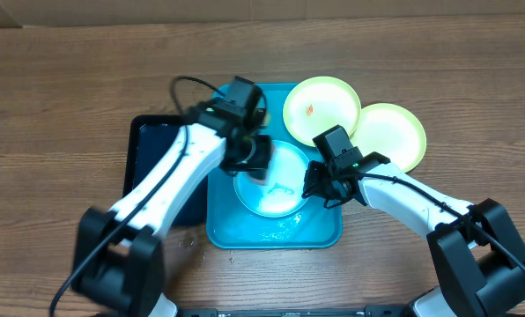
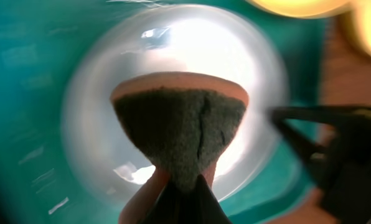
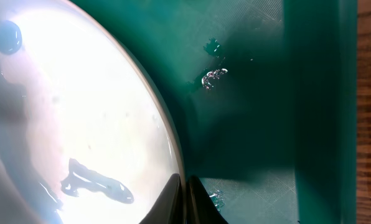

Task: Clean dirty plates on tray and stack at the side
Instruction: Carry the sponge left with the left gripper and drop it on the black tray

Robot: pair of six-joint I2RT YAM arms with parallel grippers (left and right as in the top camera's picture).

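Both arms reach in over the tray (image 1: 326,231) — left gripper (image 1: 254,164) clenched on a sponge (image 2: 179,127) above the blue-rimmed plate (image 1: 282,187) — right gripper (image 3: 185,198) pinching that plate's right rim.

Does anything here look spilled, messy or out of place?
Yes. Liquid is spattered on the floor of the turquoise tray beside the light-blue plate, with a puddle on the plate itself. One lime-green plate carries a red-orange smear and sits askew, half over the tray's far right corner and overlapping the other green plate.

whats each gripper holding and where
Left gripper: orange green-faced sponge, pinched at its near end. Right gripper: round pale-blue plastic plate, by its rim.
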